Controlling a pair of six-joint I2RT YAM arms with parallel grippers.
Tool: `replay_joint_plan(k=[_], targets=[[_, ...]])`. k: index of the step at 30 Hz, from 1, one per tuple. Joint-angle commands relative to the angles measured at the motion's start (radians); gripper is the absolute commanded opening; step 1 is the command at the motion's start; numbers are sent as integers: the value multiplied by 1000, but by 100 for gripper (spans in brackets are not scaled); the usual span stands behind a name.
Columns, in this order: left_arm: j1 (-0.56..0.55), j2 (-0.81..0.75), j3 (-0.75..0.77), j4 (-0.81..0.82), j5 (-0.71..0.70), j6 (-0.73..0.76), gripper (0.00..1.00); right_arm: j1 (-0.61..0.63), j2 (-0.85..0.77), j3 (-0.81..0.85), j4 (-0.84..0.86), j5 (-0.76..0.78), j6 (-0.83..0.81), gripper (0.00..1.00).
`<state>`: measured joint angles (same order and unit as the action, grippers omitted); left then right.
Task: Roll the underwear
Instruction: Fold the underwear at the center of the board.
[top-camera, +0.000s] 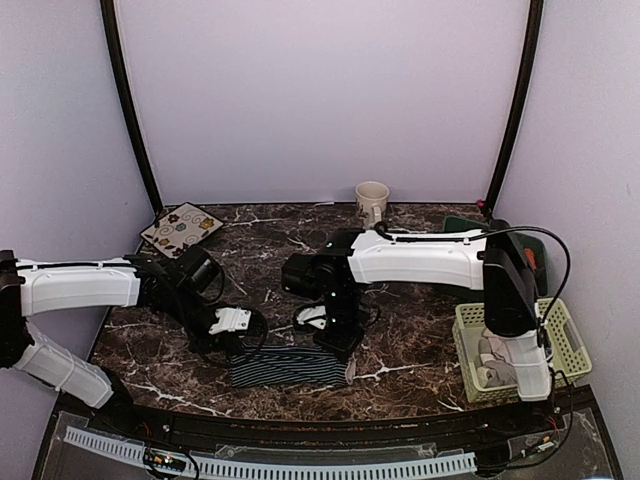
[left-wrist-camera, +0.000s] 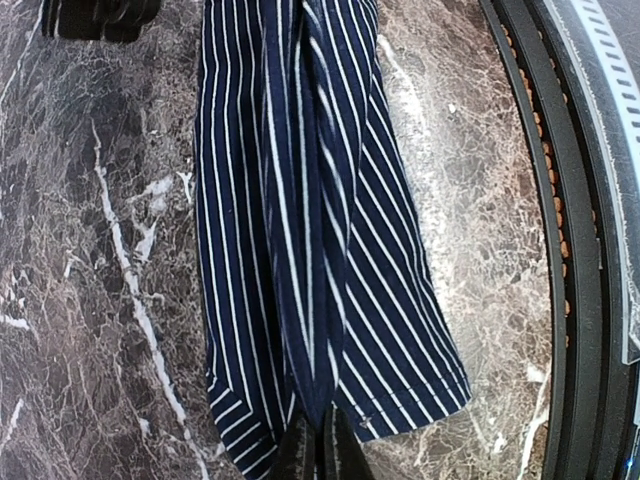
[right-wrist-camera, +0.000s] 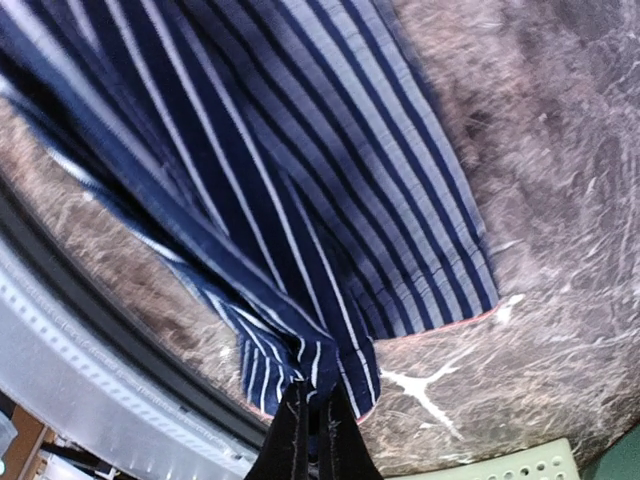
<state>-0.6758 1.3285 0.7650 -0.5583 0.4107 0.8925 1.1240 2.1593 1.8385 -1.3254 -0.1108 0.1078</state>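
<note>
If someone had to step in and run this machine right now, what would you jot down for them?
Left gripper: shut, pinching one end of the striped underwear.
Right gripper: shut, pinching the other end.
Striped underwear: on the marble table near the front edge, gathered into a long band between the two grippers.
Pinkish garment: in the green basket on the right.
Done: the band is held at both ends.
Left: no roll is visible yet. Roll it up, then probably the garment in the basket.
</note>
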Motion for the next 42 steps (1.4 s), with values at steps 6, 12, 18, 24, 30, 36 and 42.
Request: replay_joint_plan(k=[6, 12, 18, 24, 30, 36, 42], targets=[[25, 25, -58, 60, -11, 16, 0, -32, 86, 11, 9, 119, 7, 0], [30, 50, -89, 107, -20, -1, 0, -43, 119, -31, 64, 120, -11, 0], [31, 45, -88, 114, 5, -4, 0, -41, 81, -108, 82, 22, 16, 0], [30, -4, -56, 79, 72, -4, 0, -7, -50, -211, 89, -59, 63, 0], [31, -8, -46, 64, 31, 15, 0, -12, -27, -35, -12, 25, 23, 0], [47, 58, -45, 137, -7, 18, 0, -40, 67, 24, -33, 88, 8, 2], [55, 112, -70, 209, -26, 16, 0, -57, 124, 54, 25, 135, 14, 13]])
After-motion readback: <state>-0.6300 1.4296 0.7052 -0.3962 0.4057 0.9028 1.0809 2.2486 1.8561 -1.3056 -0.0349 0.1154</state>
